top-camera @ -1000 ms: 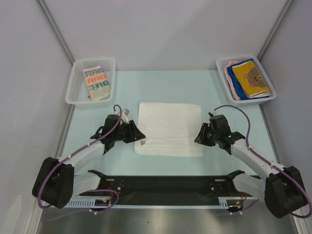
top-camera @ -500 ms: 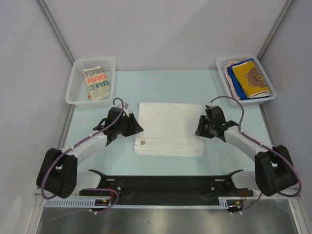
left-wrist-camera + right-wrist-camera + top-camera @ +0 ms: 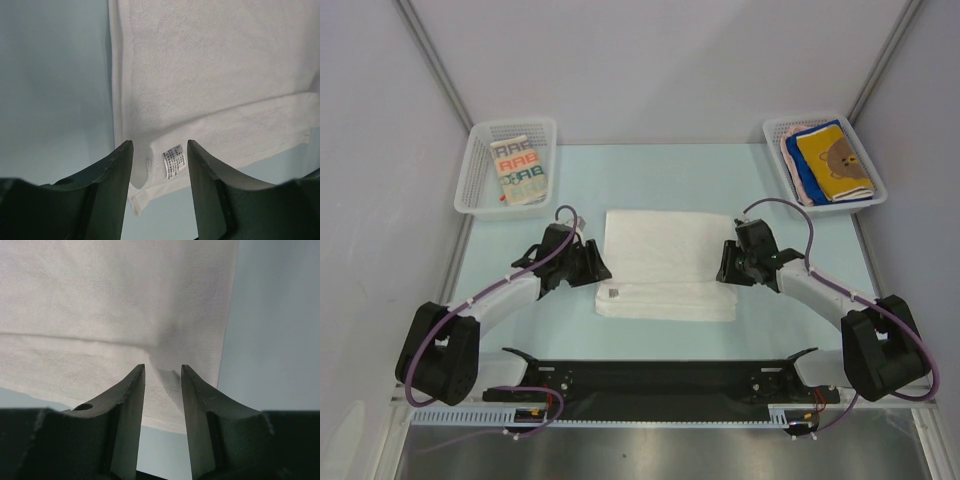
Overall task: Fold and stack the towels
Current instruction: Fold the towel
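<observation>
The white towel [image 3: 668, 262] lay flat in the middle of the tabletop [image 3: 660, 175], its near band apparently doubled over, so the step in hand looked like the next fold of this cloth. The left hand [image 3: 603, 270] hovered at the towel's left edge with its fingers [image 3: 117, 175] spread wide and nothing between them. In the left wrist view the near-left corner and its care label [image 3: 173, 161] sat just under the gap. The right hand [image 3: 723, 270] hung over the right edge, its fingers [image 3: 127, 405] parted more narrowly and pinching nothing, with cloth showing below the gap. To fold well, each hand would probably need to come down on its own side at matching points, catching every layer at the hem and not just the top one. The right hand might do better with a wider spread before it descended. Both should then lift together, keep the cloth lightly taut between them, and carry it across at one pace so the edges met squarely. A lopsided grab risked a skewed fold or a dragged towel. The finished stack seemed meant for a basket: the "RABBIT" towel [image 3: 518, 168] lay in the left basket [image 3: 465, 195], while the bear towel [image 3: 835, 160] topped a blue towel [image 3: 798, 172] in the right basket [image 3: 772, 135].
</observation>
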`<state>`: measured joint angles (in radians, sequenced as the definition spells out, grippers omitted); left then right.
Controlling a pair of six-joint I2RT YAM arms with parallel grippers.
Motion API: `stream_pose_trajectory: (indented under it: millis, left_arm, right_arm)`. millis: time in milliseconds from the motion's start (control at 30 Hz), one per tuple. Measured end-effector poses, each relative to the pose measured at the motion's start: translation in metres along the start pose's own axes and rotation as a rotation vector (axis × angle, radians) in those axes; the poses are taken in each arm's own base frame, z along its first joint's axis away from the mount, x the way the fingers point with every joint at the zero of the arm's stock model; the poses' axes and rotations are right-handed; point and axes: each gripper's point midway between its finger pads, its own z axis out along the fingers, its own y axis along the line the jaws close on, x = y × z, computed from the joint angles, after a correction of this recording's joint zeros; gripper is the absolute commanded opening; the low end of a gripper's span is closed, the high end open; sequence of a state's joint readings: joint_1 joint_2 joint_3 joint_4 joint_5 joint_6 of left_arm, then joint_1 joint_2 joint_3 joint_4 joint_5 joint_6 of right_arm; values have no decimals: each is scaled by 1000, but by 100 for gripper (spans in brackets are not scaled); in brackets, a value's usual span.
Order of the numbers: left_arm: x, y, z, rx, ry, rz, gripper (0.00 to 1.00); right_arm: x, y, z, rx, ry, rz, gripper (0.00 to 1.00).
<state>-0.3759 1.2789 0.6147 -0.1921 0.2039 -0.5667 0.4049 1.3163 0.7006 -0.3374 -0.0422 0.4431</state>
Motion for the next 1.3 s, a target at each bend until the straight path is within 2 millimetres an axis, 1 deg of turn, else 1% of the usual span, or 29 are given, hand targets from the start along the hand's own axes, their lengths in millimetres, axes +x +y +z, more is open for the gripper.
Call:
stream_pose_trajectory:
  millis: [167, 400, 533, 567, 633, 700, 733, 767, 800, 833, 900, 933, 967, 1033, 1067, 1133, 1167, 1233, 1300]
  left_arm:
    - [7, 2, 1, 5, 21, 0, 50]
    - [9, -1, 0, 21, 32, 8, 48]
    - [10, -1, 0, 23, 36, 15, 43]
    - [11, 0, 1, 22, 39, 15, 40]
    - [12, 0, 2, 21, 44, 15, 39]
    - [12, 0, 2, 24, 47, 15, 34]
    - [12, -1, 2, 25, 47, 14, 31]
    - [13, -1, 2, 26, 48, 15, 27]
    - [13, -1, 2, 28, 51, 14, 22]
    - [14, -1, 2, 31, 55, 12, 11]
    - [16, -2, 4, 34, 65, 9, 1]
    - [16, -2, 4, 34, 69, 10, 0]
    - [16, -2, 4, 33, 71, 11, 0]
    - [10, -6, 4, 36, 67, 13, 0]
    - [4, -10, 3, 42, 56, 16, 0]
    - [-12, -20, 1, 52, 29, 22, 0]
    - [-23, -27, -1, 61, 6, 28, 0]
    - [-55, -45, -5, 88, -60, 42, 0]
    - [-86, -63, -12, 115, -124, 54, 0]
  right_arm:
    - [3, 0, 1, 0, 7, -5, 40]
    - [9, -2, 1, 10, 18, -10, 39]
    - [11, -3, 1, 20, 24, -13, 39]
    - [12, -4, 1, 22, 25, -14, 38]
    - [14, -4, 1, 25, 30, -16, 37]
    - [18, -6, 1, 30, 35, -15, 34]
    - [19, -7, 0, 34, 39, -13, 29]
    - [20, -7, 0, 36, 42, -13, 26]
    - [20, -7, 0, 37, 42, -11, 20]
    - [20, -7, 0, 37, 42, -12, 16]
    - [21, -7, -1, 39, 46, -9, 8]
    - [21, -7, -1, 40, 49, -6, 2]
    - [20, -7, -2, 42, 51, -6, 0]
    - [13, -4, -5, 46, 42, -3, 0]
    - [5, -1, -7, 46, 32, -2, 0]
    - [-19, 8, -12, 38, -10, 6, 0]
    - [-31, 11, -14, 36, -30, 10, 0]
    - [-68, 19, -21, 26, -96, 30, 0]
    - [-103, 22, -27, 23, -156, 52, 0]
